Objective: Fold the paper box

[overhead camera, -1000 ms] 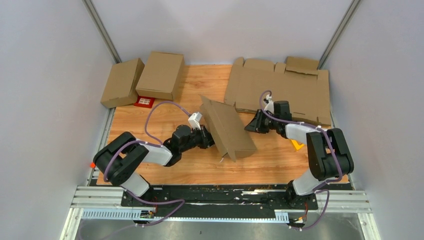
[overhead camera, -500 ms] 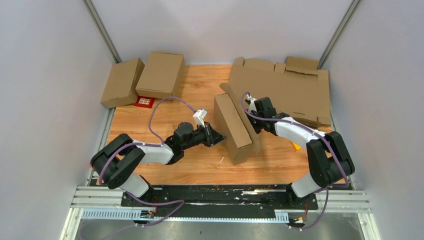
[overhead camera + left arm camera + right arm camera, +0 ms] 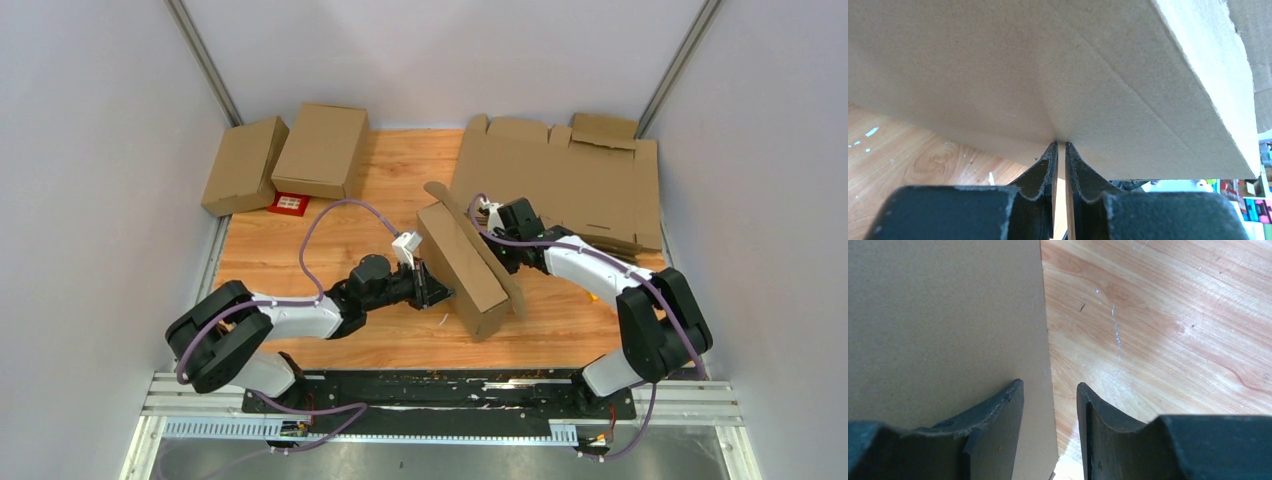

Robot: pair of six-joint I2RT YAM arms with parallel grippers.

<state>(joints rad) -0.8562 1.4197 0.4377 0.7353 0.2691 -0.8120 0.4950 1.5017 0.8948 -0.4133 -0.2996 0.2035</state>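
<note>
The paper box (image 3: 465, 265), plain brown cardboard, stands tilted on edge at the table's middle, with a long flap (image 3: 480, 240) sticking up along its right side. My left gripper (image 3: 432, 290) meets its lower left edge. In the left wrist view the gripper (image 3: 1061, 144) is almost shut with nothing between its fingers, its tips against the box's side. My right gripper (image 3: 497, 245) is at the flap's right side. In the right wrist view the gripper (image 3: 1050, 385) stands open, astride the edge of the box's panel (image 3: 943, 315).
Two closed brown cartons (image 3: 245, 165) (image 3: 322, 150) sit at the back left beside a small red card (image 3: 290, 204). A wide stack of flat notched cardboard (image 3: 570, 180) fills the back right. A small yellow object (image 3: 595, 291) lies under the right arm.
The box has swung more upright and shifted, pushed by my left gripper. My right gripper has moved left up to the box's flap and opened wider.
</note>
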